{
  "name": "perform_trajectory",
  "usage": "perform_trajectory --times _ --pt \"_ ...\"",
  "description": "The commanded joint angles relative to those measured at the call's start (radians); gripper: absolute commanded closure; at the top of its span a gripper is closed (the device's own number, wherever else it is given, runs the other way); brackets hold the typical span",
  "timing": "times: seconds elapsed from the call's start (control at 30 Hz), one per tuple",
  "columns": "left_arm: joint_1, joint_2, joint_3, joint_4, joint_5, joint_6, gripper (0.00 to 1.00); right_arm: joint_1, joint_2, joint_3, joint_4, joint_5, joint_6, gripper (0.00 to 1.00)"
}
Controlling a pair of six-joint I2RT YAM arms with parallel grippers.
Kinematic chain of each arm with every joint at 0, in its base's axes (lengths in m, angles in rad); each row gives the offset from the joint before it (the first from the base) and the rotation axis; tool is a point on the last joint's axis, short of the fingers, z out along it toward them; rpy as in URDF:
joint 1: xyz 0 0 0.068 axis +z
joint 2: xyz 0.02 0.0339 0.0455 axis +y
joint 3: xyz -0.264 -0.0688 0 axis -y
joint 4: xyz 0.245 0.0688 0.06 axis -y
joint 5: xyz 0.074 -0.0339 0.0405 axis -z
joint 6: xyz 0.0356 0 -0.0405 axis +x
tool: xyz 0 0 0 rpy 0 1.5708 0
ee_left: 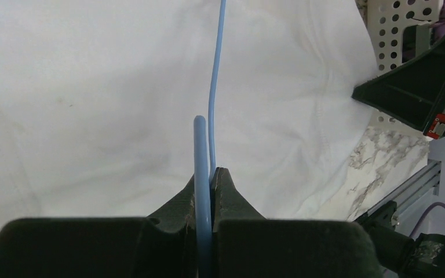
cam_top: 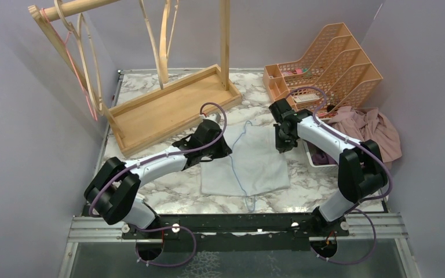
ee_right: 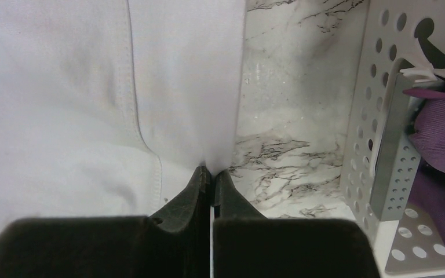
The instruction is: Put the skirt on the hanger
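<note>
A white skirt (cam_top: 249, 159) lies flat on the marble table, filling the left wrist view (ee_left: 104, 98) and the left half of the right wrist view (ee_right: 64, 104). A thin blue wire hanger (cam_top: 239, 168) lies across it. My left gripper (cam_top: 223, 146) sits over the skirt, left of its middle, shut on the blue hanger wire (ee_left: 201, 156), which runs between its jaws. My right gripper (cam_top: 282, 145) is partway along the skirt's right edge, shut on a pinch of the skirt's edge (ee_right: 220, 156).
A wooden clothes rack (cam_top: 168, 104) with a tray base stands at the back left. A peach mesh organiser (cam_top: 324, 63) is at the back right, pink cloth (cam_top: 371, 130) beside it. A white perforated bin (ee_right: 382, 145) holding purple fabric stands just right of my right gripper.
</note>
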Motion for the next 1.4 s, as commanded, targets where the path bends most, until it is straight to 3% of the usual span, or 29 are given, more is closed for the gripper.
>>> perform_trajectory --times 0.0,0.47,0.6,0.73,0.83,1.13,1.37 --pt "0.037 -0.028 0.015 -0.196 -0.054 0.149 1.00 -0.002 0.007 0.003 -0.030 -0.002 -0.058 0.99" --pt "0.072 -0.061 0.088 -0.316 -0.143 0.098 1.00 -0.002 -0.001 -0.033 0.008 -0.021 -0.037 0.92" --pt "0.072 -0.061 0.098 -0.303 -0.117 0.081 1.00 -0.002 -0.040 -0.044 0.038 -0.090 -0.032 0.75" --pt "0.072 -0.050 0.147 -0.310 -0.073 0.076 1.00 -0.002 -0.141 -0.079 0.125 -0.202 -0.093 0.50" --pt "0.073 -0.051 0.181 -0.330 -0.025 0.090 1.00 -0.002 -0.215 -0.106 0.148 -0.202 -0.105 0.40" --pt "0.072 -0.078 0.290 -0.416 0.031 0.067 1.00 0.032 -0.430 -0.145 0.201 -0.270 -0.069 0.37" --pt "0.071 -0.091 0.374 -0.441 0.049 -0.002 1.00 0.139 -0.548 -0.162 0.199 -0.159 0.004 0.37"
